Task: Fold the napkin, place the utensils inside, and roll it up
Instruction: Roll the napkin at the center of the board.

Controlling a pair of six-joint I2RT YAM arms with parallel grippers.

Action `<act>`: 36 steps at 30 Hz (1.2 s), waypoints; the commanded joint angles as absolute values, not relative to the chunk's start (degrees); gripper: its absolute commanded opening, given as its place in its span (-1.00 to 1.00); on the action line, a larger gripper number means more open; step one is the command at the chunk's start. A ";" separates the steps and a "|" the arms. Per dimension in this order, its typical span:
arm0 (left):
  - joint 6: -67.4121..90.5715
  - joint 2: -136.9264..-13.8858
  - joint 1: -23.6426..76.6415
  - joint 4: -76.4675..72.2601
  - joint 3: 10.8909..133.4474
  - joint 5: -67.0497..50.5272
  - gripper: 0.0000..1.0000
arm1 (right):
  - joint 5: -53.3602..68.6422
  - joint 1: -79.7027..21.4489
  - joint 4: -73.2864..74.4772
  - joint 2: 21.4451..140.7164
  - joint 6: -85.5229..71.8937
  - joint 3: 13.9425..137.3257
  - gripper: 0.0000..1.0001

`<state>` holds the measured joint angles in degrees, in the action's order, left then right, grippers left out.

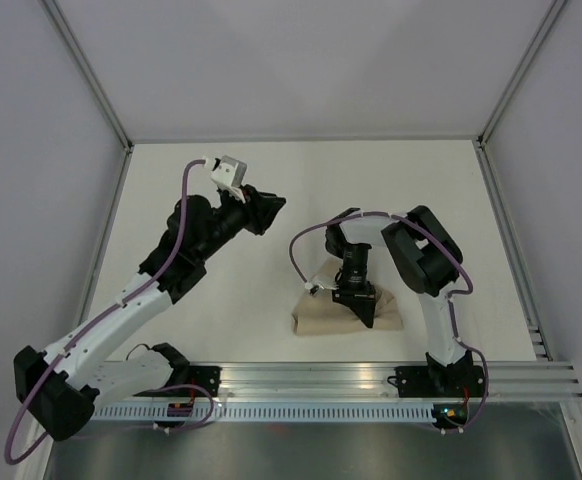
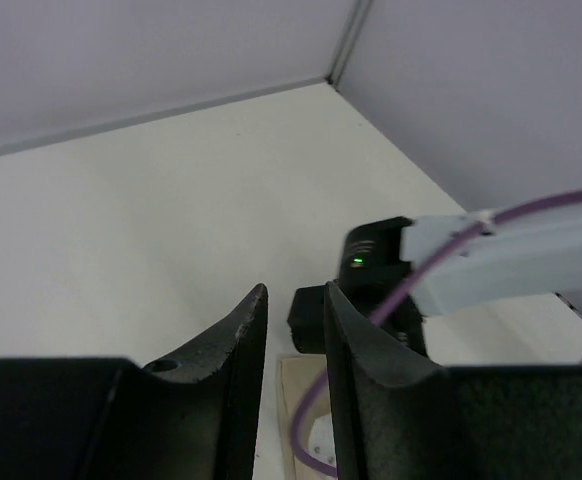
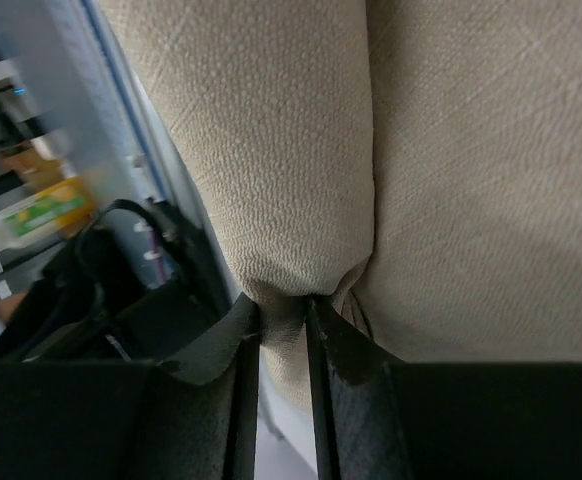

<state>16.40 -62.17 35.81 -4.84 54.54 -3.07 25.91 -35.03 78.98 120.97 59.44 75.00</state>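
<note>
Right now my left arm (image 1: 151, 290) stretches up and away from its base, elbow bent, with the wrist lifted over the middle-left of the table (image 1: 391, 180), well apart from the napkin (image 1: 316, 320). My left jaws stand narrowly parted with nothing between the fingers (image 2: 226, 360). Past them I see bare table top, a black wrist housing (image 2: 371, 262) with a green light, and a purple cable (image 2: 451, 260) looping across.

My right arm (image 1: 426, 265) is folded tight, and its wrist is angled down onto the napkin. My right jaws are nearly closed, pinching a bunched fold of the tan cloth between the fingertips (image 3: 231, 345). Cloth fills the right wrist view above and to the right of that pinch.

The napkin lies as a thick folded bundle near the table's near edge, just beyond the aluminium rail (image 1: 311, 378) that carries my bases. Whether the utensils lie inside the bundle I cannot tell.
</note>
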 commanded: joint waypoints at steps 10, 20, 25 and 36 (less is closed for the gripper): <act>7.47 -58.35 62.38 -8.61 38.06 5.35 -0.30 | 25.93 -32.96 69.97 133.68 66.71 76.99 -0.88; 2.65 -78.63 69.34 -4.22 46.74 0.28 -0.25 | 25.40 -32.78 66.54 131.75 63.02 76.82 -0.81; 0.88 -85.77 71.01 -3.87 50.71 -3.33 -0.25 | 25.22 -32.61 65.22 130.96 61.88 76.38 -0.81; 3.51 -94.39 75.40 -10.89 49.92 -4.05 -0.24 | 24.96 -32.69 63.63 130.69 59.07 76.64 -0.78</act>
